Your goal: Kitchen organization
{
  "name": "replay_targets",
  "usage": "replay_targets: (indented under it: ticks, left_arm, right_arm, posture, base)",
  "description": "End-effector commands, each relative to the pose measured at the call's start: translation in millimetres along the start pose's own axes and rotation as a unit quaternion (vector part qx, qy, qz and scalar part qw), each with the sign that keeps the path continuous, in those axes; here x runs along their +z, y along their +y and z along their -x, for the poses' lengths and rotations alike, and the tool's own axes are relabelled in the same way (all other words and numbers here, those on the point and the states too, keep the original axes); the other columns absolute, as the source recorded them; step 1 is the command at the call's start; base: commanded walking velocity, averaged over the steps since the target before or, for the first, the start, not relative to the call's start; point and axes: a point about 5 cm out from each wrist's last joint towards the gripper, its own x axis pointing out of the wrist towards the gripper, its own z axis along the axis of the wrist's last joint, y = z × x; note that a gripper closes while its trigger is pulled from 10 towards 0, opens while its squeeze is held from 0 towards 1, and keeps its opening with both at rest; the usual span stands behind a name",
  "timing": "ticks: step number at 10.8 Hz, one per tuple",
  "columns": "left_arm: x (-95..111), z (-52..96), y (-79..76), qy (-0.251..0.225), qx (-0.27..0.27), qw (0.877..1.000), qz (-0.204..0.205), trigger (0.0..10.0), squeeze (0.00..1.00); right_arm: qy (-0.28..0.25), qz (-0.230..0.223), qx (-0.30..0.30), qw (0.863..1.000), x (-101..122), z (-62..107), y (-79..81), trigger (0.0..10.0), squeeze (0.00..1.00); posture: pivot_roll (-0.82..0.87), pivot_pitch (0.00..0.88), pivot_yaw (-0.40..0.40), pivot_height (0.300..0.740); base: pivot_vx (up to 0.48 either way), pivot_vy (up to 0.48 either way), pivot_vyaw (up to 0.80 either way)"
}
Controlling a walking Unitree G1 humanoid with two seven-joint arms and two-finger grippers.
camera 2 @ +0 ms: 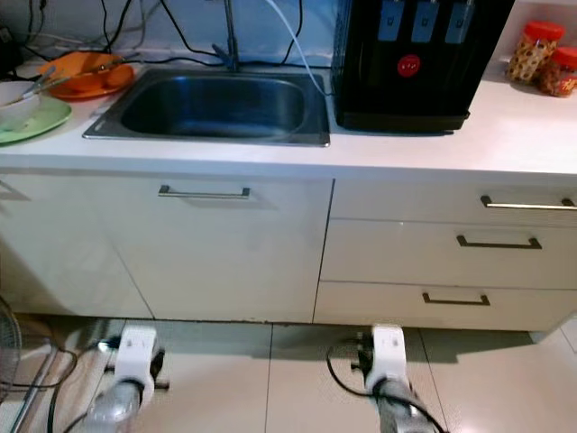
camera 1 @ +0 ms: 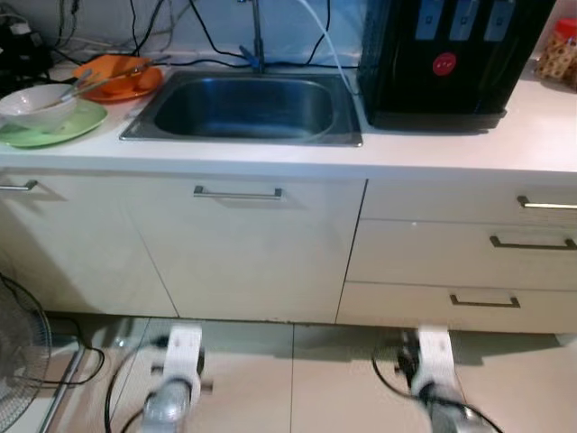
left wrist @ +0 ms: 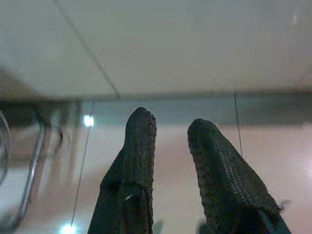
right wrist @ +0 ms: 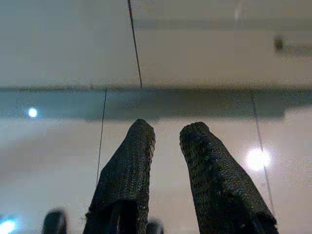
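left gripper (left wrist: 168, 146): hangs low by the floor in front of the cabinet, fingers slightly apart, empty
right gripper (right wrist: 163, 146): same, low, small gap, nothing held
step: likely approach; square up to the counter, raise the arms above its edge before reaching
dishes: white bowl (camera 1: 36, 104) on green plate (camera 1: 68, 129), orange plate (camera 1: 113, 79) behind, left of sink (camera 1: 243, 108)
utensils: lie across the bowl and orange plate, long axis roughly left-right, handles toward the sink
other: black water dispenser (camera 1: 451, 59) right of sink

Home kitchen. White counter (camera 1: 541, 135) with inset steel sink (camera 1: 243, 108) and tap; cream cabinets and drawers (camera 1: 469, 253) below; stacked dishes (camera 1: 54, 113), black water dispenser (camera 1: 446, 59), snack jars (camera 2: 541, 56); tiled floor (camera 1: 306, 379).
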Motion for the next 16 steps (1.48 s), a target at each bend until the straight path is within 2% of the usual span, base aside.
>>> replay_targets:
  ticks: [1,2,3,4,5,6,7,8,9,10,11,12,13,14,16]
  left_arm:
    - [26.1,-6.1,0.7,-0.06,0.007,0.998,-0.001,10.0,0.0]
    - [55.9,-8.9,-2.9,-0.136,0.001,0.991,-0.014,10.0,0.0]
    - [79.7,-8.0,-4.4,-0.197,0.001,0.98,-0.021,10.0,0.0]
    - [109.9,-3.3,-7.7,-0.267,0.004,0.964,0.001,10.0,0.0]
    - [133.3,4.9,-13.5,-0.324,0.003,0.946,0.01,10.0,0.0]
    - [156.7,16.5,-19.5,-0.376,-0.002,0.926,0.023,10.0,0.0]
    - [176.8,26.2,-21.4,-0.408,-0.009,0.911,0.054,10.0,0.0]
    - [196.8,36.4,-23.9,-0.442,-0.034,0.895,0.041,10.0,0.0]
    - [205.9,43.8,-25.9,-0.463,-0.051,0.885,0.015,10.0,0.0]
    - [211.0,55.4,-24.8,-0.475,-0.061,0.878,0.011,10.0,0.0]
    - [208.8,61.5,-25.9,-0.466,-0.052,0.88,-0.076,10.0,0.0]
    - [222.1,81.5,-14.2,-0.507,-0.042,0.86,-0.042,10.0,0.0]
    - [226.9,88.9,-7.5,-0.513,-0.032,0.856,-0.052,10.0,0.0]
    - [227.8,96.7,-6.0,-0.514,-0.034,0.854,-0.068,10.0,0.0]
    - [217.3,100.2,-9.0,-0.486,-0.025,0.872,-0.056,10.0,0.0]
  right_arm:
    - [-0.08,0.017,0.013,0.997,39.6,-8.9,5.3,10.0,0.0]
    - [-0.164,0.027,0.041,0.985,76.6,-12.1,16.9,10.0,0.0]
    - [-0.222,0.015,0.041,0.974,98.3,-10.5,20.6,10.0,0.0]
    - [-0.294,-0.014,0.04,0.955,124.2,-4.4,24.7,10.0,0.0]
    - [-0.348,-0.022,0.04,0.936,142.3,3.5,30.3,10.0,0.0]
    - [-0.388,-0.018,0.04,0.921,157.1,12.1,35.9,10.0,0.0]
    - [-0.414,-0.029,0.04,0.909,169.6,19.2,39.0,10.0,0.0]
    - [-0.434,-0.008,0.039,0.9,183.1,24.8,39.3,10.0,0.0]
    - [-0.444,0.0,0.034,0.895,189.2,28.3,37.0,10.0,0.0]
    - [-0.467,0.001,0.034,0.884,197.4,44.2,37.2,10.0,0.0]
    - [-0.479,0.0,0.027,0.878,201.9,55.7,35.2,10.0,0.0]
    - [-0.499,0.036,0.026,0.866,209.4,74.0,34.0,10.0,0.0]
    - [-0.502,0.039,0.033,0.863,211.8,81.2,35.3,10.0,0.0]
    - [-0.5,0.031,0.032,0.865,213.2,87.2,36.5,10.0,0.0]
    - [-0.472,0.018,0.029,0.881,202.9,86.3,39.2,10.0,0.0]
  posture:
    - [0.16,0.0,0.022,0.717]
    - [0.16,0.0,0.022,0.717]
    - [0.16,0.0,0.015,0.717]
    - [0.16,0.0,0.011,0.717]
    - [0.16,0.0,0.01,0.717]
    - [0.16,0.0,0.005,0.717]
    - [0.16,0.0,-0.002,0.717]
    - [0.17,0.0,-0.011,0.717]
    - [0.17,0.0,-0.008,0.717]
    - [0.18,0.0,-0.009,0.717]
    - [0.17,0.0,-0.014,0.717]
    - [0.17,0.0,-0.012,0.717]
    - [0.16,0.002,-0.011,0.717]
    - [0.15,0.002,-0.01,0.717]
    - [0.15,0.003,-0.012,0.717]
  base:
    - [0.0,0.0,0.0]
    - [0.0,0.0,0.0]
    - [0.0,0.0,0.0]
    - [0.0,0.0,0.0]
    - [0.0,0.0,0.0]
    - [0.0,0.0,0.0]
    - [0.0,0.0,0.0]
    - [0.0,0.0,0.0]
    - [0.0,0.0,0.0]
    - [0.0,0.0,0.0]
    - [0.0,0.0,0.0]
    - [0.0,0.0,0.0]
    - [0.0,0.0,0.0]
    - [0.0,0.0,0.0]
    - [0.0,0.0,0.0]
